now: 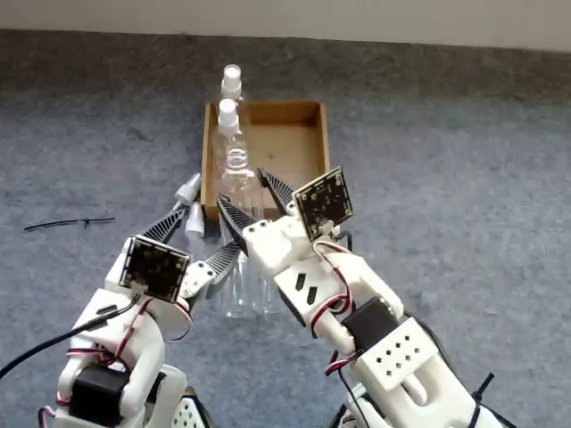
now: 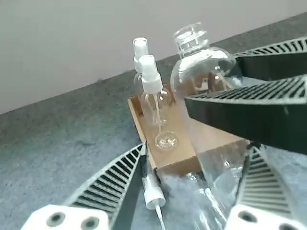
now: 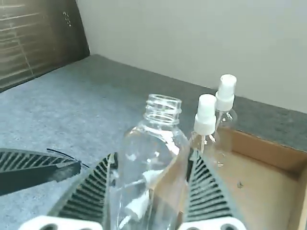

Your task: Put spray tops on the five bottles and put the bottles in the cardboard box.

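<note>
**Right wrist view.** Your right jaws are partly closed, one on each side of a clear bottle, and grip it by the body. The bottle is neck uppermost and its neck is open, with no top fitted. Beyond it, two capped bottles stand upright at the far corner of the cardboard box.

**Left wrist view.** Your left jaws are spread wide and hold nothing. A loose spray top lies on the counter between them, close to one jaw. I cannot confirm contact. It lies just outside the near wall of the box. The nearer capped bottle is plainly inside the box, against its left wall. The right jaws carry the open bottle just beside, raised over the near edge of the box.

**High view.** A second spray top lies on the counter beside the box's left wall. More uncapped bottles lie on the counter between the two arms. Their number is not clear.

**Judgement.** Two bottles appear finished, and the step in hand is capping the third. The next move calls for you to:
- close the left jaws on the spray top between them and lift it;
- guide its thin tube into the open neck while the right jaws hold the bottle steady.

The neck is narrow, so alignment matters most.
</note>
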Controlling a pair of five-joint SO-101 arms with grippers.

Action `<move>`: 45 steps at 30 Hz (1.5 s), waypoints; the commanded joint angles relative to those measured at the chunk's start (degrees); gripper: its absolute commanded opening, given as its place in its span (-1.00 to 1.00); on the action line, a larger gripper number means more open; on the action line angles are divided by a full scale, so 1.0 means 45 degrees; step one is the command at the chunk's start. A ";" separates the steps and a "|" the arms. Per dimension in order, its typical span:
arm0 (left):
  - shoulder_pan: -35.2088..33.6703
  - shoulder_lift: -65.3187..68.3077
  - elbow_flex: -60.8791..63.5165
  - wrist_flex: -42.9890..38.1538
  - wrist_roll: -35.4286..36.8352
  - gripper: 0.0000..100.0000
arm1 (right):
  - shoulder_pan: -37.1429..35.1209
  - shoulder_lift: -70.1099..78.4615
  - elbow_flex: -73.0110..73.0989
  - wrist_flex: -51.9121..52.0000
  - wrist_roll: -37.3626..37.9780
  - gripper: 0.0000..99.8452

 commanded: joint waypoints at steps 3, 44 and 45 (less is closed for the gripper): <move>0.0029 -0.0010 0.1104 -0.1328 -0.0703 -0.41 | -0.0147 -0.0381 -0.0869 0.1397 -0.0098 -0.99; -0.6339 1.7377 -1.2083 0.1153 -0.2579 -0.41 | 0.3057 -0.4425 0.5460 0.1084 0.1719 -0.99; -0.6066 1.8335 -1.2747 0.1289 -0.3048 -0.41 | 0.2901 -0.4444 0.5558 0.1299 0.1739 -0.99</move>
